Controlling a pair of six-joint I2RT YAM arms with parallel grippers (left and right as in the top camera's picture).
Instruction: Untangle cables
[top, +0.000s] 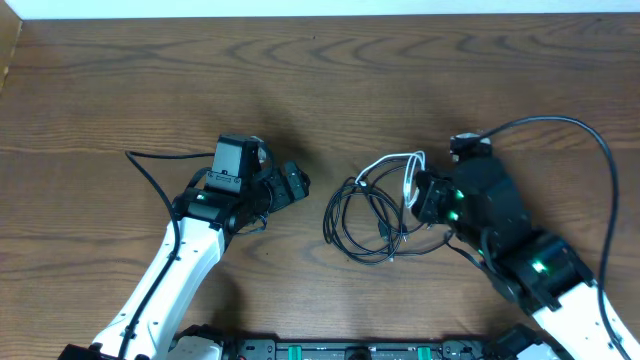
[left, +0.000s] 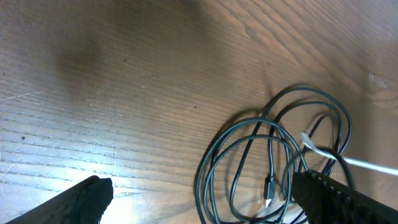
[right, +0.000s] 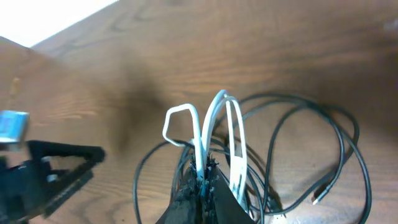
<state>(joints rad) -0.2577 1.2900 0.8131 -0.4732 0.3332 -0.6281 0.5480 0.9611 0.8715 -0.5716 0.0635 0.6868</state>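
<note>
The black cables (top: 362, 218) lie in loose overlapping loops on the wood between my two arms. The white cable (top: 392, 162) arches over their far right side. My right gripper (top: 414, 196) is shut on the white cable; in the right wrist view the white cable (right: 217, 121) rises in loops out of the closed right gripper (right: 203, 179), with the black cables (right: 339, 134) behind. My left gripper (top: 296, 186) stands open just left of the loops, holding nothing. In the left wrist view the black cables (left: 267, 155) lie between the wide-apart fingers of the left gripper (left: 205, 202), and a plug end (left: 269, 186) shows.
The thick black wire (top: 590, 140) of the right arm arcs over the table's right side. A similar wire (top: 150, 175) trails from the left arm. The table's far edge (top: 320, 14) runs along the top. The arms' base rail (top: 350, 350) is at the front.
</note>
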